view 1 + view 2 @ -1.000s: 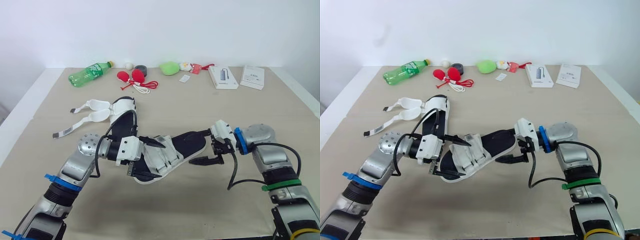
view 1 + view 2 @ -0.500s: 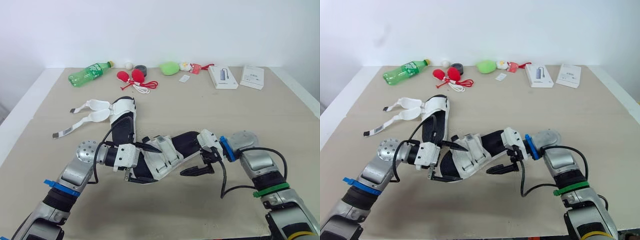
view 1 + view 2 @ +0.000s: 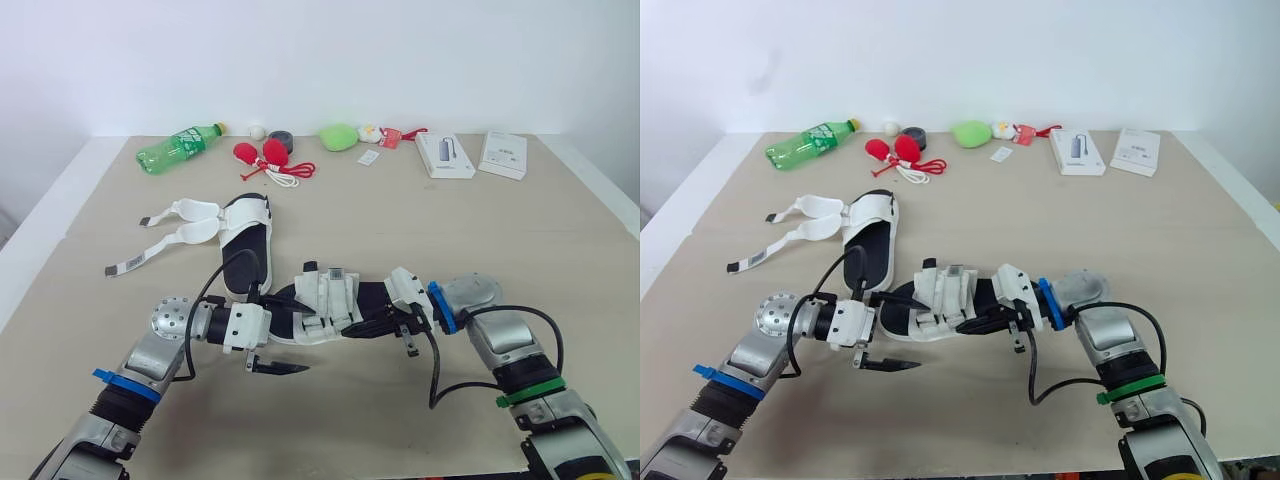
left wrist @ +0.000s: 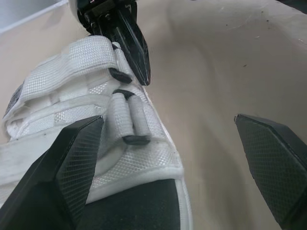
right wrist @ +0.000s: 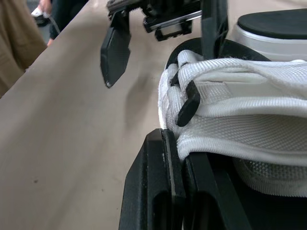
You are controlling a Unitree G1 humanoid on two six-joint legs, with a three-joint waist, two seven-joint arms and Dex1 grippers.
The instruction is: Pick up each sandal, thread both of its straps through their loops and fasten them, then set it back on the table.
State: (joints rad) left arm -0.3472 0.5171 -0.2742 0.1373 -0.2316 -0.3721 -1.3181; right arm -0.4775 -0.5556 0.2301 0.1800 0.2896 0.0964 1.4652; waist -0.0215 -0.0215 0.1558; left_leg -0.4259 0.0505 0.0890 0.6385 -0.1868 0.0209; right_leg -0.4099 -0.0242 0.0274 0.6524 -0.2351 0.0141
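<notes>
Back-left on the table (image 3: 560,230): loose sandal (image 3: 245,245), sole down, both straps undone and splayed out toward the robot's left. A green bottle (image 3: 180,147) is behind it at the far edge.

Left gripper (image 4: 169,120): spread wide. One finger is at the end of the strapped sandal (image 3: 325,298), the other finger (image 4: 268,158) is over bare table in front of it. It's gripping nothing.

Strapped sandal: front centre, between the two grippers, just in front of the loose sandal's heel. Both straps are folded across it and look fastened. It seems to sit on the table, though contact is hard to confirm.

Right gripper (image 5: 173,153): fingers closed on the sandal's side under the straps. They nip its edge.

Two white boxes (image 3: 470,155) are far back right.
</notes>
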